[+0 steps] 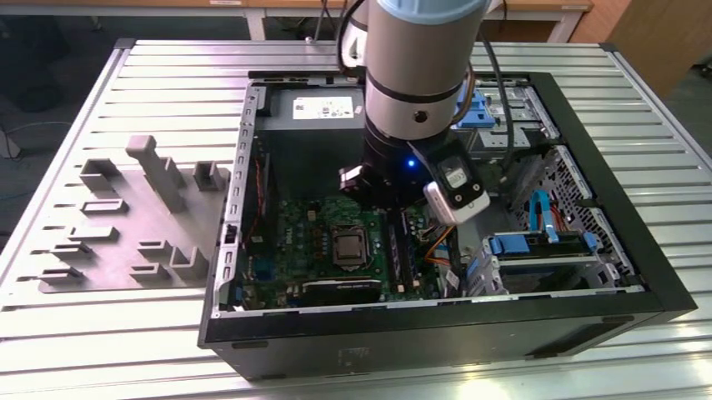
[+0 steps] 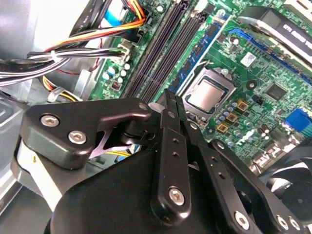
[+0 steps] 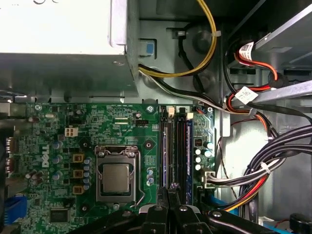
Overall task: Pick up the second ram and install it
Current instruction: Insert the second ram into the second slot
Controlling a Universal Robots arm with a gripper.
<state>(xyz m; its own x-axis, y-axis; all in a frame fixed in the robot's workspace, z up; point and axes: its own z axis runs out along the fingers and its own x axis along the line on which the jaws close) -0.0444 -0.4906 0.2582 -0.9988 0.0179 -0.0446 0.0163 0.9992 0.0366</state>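
My gripper [image 2: 170, 95] hangs inside the open computer case [image 1: 623, 250], low over the black memory slots [image 3: 175, 146] of the green motherboard [image 1: 300, 233]. Its two black fingers [image 3: 168, 207] are pressed together, and I see nothing between them. The second ram [image 2: 197, 61], a thin dark blue-green stick, stands on edge in the slot nearest the CPU socket [image 3: 116, 176]. The fingertips are just above that stick's near end [image 3: 164, 146]. Whether they touch it is hidden. In the exterior view the arm's wrist covers the gripper.
Bundles of black, yellow, red and orange cables [image 3: 253, 170] run beside the slots. The silver power supply [image 3: 63, 44] closes off the end of the case. A grey plastic fixture [image 1: 133, 217] with upright blocks lies on the slatted table at the exterior view's left. Blue drive brackets [image 1: 534, 242] sit in the case.
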